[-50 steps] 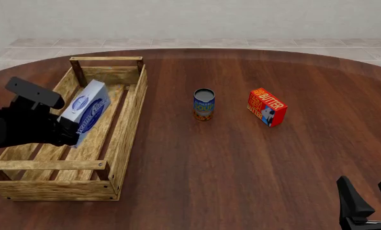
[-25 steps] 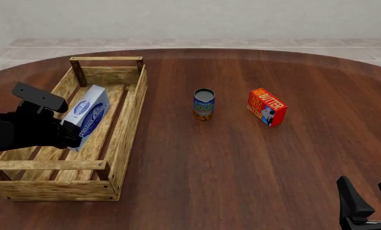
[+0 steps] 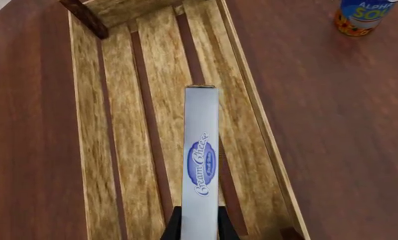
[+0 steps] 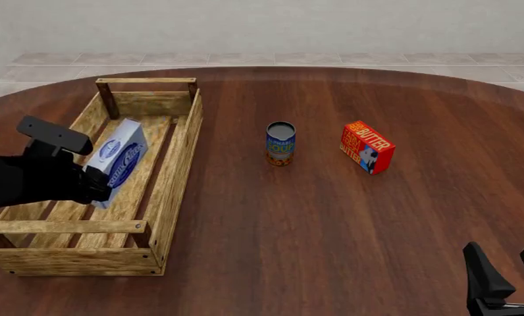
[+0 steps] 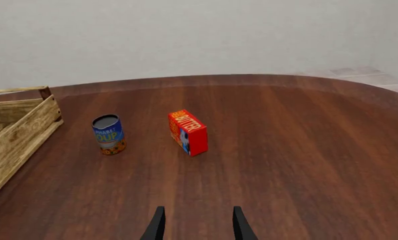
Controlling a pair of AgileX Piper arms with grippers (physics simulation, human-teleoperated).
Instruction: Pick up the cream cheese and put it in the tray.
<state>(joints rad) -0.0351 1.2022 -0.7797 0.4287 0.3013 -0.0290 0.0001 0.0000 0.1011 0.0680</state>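
On the left, my left hand (image 4: 91, 181) grips the cream cheese (image 4: 119, 160) by its near end, the carton tilted on edge inside the tray (image 4: 181, 158), low over the slats; I cannot tell whether its far end touches them. To finish well, I would lower gently until the carton rests on the slatted bottom, keep it between the plank sides, then part the fingers and lift straight up so nothing tips. Further right on the tabletop (image 4: 332, 224) stand the soup can (image 4: 280, 143) and butter box (image 4: 367, 147), well apart from the tray. My right hand (image 5: 195, 225) waits spread and empty.
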